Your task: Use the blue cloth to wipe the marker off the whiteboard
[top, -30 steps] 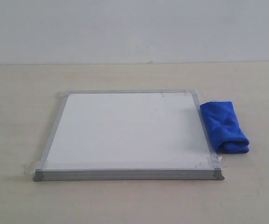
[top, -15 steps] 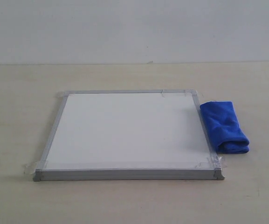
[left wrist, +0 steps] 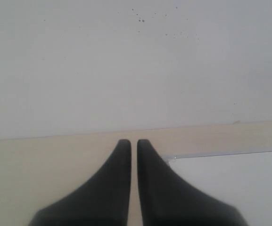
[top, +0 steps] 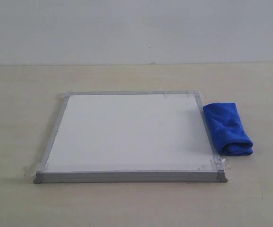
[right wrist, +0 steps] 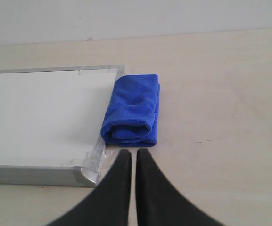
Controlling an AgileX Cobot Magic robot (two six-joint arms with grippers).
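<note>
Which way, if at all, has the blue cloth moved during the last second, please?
No, it has not moved: the blue cloth sits at the same spot beside the whiteboard's right frame.

Bright, soft, even light fills all three views, casting only a faint, thin shadow on the tabletop (top: 127, 203) along the near edge of the whiteboard (top: 127, 132), whose white surface looks washed out, with slightly soft, grainy detail throughout.
</note>
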